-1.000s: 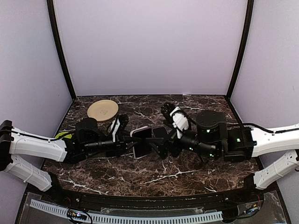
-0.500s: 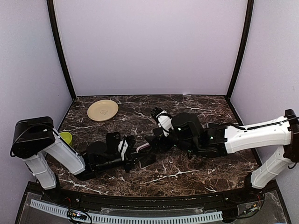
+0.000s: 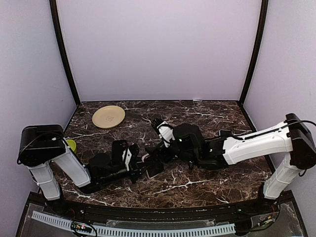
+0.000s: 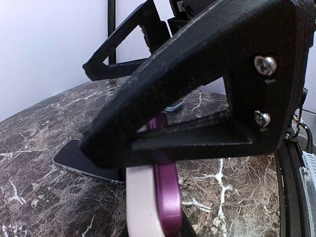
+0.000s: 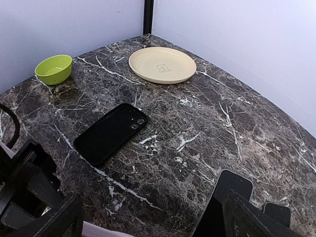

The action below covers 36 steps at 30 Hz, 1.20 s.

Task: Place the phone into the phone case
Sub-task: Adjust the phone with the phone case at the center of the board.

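Since the earlier frame the right gripper [image 3: 154,152] has slid left and nearer, closing on the left gripper [image 3: 142,167]; left arm hardly shifted. Left jaws pinch the phone [image 4: 165,202] on edge, low over the marble table [image 3: 197,182] (white layer against purple; which is case, cannot tell). Right jaws spread wide, empty, just beside it. A black phone-shaped slab [image 5: 111,132] lies flat nearby. Far left: cream plate [image 3: 108,116], green bowl [image 3: 70,145].
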Each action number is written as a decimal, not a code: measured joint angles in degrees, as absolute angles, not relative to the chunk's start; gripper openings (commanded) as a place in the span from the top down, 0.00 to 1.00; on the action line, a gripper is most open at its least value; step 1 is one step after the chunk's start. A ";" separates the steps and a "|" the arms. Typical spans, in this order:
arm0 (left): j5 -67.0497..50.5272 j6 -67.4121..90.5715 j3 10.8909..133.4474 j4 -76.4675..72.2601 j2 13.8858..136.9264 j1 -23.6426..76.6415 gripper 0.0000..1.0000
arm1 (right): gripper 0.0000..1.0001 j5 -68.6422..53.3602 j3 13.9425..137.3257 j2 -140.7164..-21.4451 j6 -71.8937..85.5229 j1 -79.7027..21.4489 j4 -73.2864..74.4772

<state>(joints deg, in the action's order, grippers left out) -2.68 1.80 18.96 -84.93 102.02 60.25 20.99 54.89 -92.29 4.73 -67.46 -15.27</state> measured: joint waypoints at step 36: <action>-3.79 -0.60 21.89 -74.81 98.13 60.36 1.00 | 0.02 13.58 52.56 -89.01 2.76 -65.82 -14.81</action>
<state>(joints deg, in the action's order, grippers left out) -3.79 -0.60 21.89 -74.81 98.13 60.36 13.58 52.56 -89.01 2.76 -65.82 -14.81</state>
